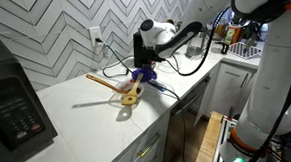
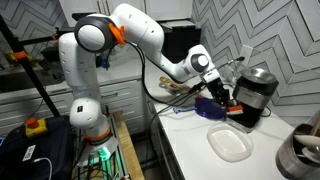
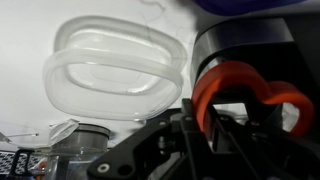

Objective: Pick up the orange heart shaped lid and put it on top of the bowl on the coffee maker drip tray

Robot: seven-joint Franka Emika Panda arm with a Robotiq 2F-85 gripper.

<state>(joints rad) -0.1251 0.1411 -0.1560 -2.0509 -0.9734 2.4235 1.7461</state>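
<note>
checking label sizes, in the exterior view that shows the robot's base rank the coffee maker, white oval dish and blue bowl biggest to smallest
1. coffee maker
2. white oval dish: close behind, and it lies nearer the camera, so this gap is unsure
3. blue bowl: clearly smallest

Orange lid (image 3: 240, 72), black coffee maker (image 2: 258, 100), grey herringbone wall tiles (image 1: 53, 26), white counter (image 1: 98, 124).

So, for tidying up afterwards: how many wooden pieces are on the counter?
2: a wooden spoon lying on the counter, and a long-handled wooden piece beside it, nearer the edge. The arm may hide more.
</note>
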